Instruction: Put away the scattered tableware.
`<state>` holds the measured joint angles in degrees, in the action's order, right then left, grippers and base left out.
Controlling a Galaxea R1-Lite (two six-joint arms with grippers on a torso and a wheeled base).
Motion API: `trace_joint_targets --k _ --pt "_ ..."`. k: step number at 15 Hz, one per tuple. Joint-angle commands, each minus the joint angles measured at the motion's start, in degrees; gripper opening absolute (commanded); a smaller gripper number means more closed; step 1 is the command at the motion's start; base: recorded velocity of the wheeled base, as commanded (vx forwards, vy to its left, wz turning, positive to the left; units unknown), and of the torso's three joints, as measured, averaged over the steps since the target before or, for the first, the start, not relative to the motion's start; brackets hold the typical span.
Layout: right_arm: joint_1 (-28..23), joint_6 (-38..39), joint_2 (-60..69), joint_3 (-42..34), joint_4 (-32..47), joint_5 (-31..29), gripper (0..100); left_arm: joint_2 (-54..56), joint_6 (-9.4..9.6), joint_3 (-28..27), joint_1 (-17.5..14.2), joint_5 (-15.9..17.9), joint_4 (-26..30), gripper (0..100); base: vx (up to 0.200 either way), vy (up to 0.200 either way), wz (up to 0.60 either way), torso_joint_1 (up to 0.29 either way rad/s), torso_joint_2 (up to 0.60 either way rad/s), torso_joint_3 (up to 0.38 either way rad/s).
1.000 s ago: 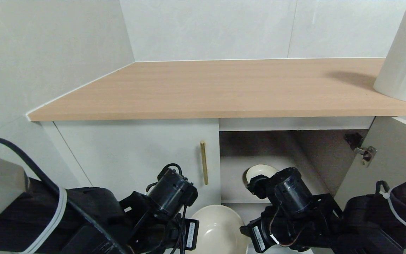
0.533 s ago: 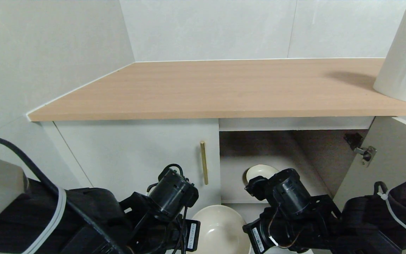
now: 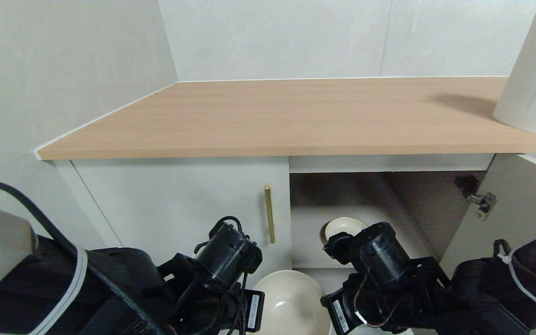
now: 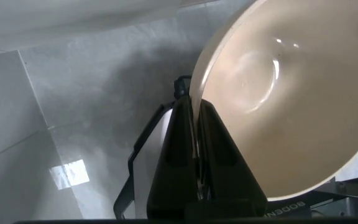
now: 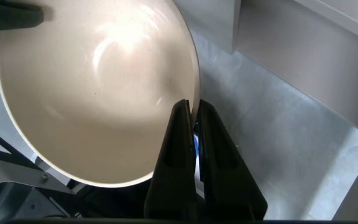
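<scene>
A large cream bowl (image 3: 286,302) hangs low in front of the cabinet, between my two wrists. In the left wrist view my left gripper (image 4: 196,109) is shut on the rim of this bowl (image 4: 284,106). In the right wrist view my right gripper (image 5: 191,111) is shut on the opposite rim of the bowl (image 5: 98,93). The bowl's hollow faces up and holds nothing. A smaller cream bowl (image 3: 345,227) sits on the shelf inside the open cabinet, partly hidden behind my right wrist.
The cabinet's left door (image 3: 179,204) is shut and has a brass handle (image 3: 269,214). Its right door (image 3: 505,218) stands swung open, hinge (image 3: 482,202) showing. Above lies a wooden countertop (image 3: 296,116) with a white lampshade (image 3: 533,79) at the right. Walls close in at the left and behind.
Both wrists and the large bowl have stayed in place. The right gripper has closed on the bowl's rim.
</scene>
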<state>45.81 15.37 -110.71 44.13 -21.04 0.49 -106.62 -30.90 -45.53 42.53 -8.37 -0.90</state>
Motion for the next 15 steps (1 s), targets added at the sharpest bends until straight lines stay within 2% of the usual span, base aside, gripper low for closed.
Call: trace_joint_targets --k 1,9,11,14,15 --pt "0.07 0.01 -0.03 -0.01 -0.05 0.13 0 -0.08 -0.12 -0.17 0.01 -0.06 -0.15 100 0.000 0.000 0.00 0.000 0.00 0.000" --pt "-0.72 -0.43 -0.03 -0.10 0.74 -0.75 0 0.18 -0.12 -0.17 -0.17 -0.06 -0.15 100 0.000 0.000 0.00 0.000 0.00 0.000" --pt "-2.75 -1.13 0.06 1.31 5.75 -2.25 0 0.27 -0.12 -0.26 -0.35 -0.15 -0.15 100 0.000 0.000 0.00 0.000 0.00 0.000" --pt "-5.73 -1.13 1.29 7.90 20.34 -5.06 0 1.24 -0.12 -0.35 -0.70 -0.33 -0.15 100 0.000 0.000 0.00 0.000 0.00 0.000" --pt "-6.79 -0.96 1.82 8.43 21.83 -5.15 0 1.68 -0.12 -0.26 -0.87 -0.33 -0.15 100 0.000 0.000 0.00 0.000 0.00 0.000"
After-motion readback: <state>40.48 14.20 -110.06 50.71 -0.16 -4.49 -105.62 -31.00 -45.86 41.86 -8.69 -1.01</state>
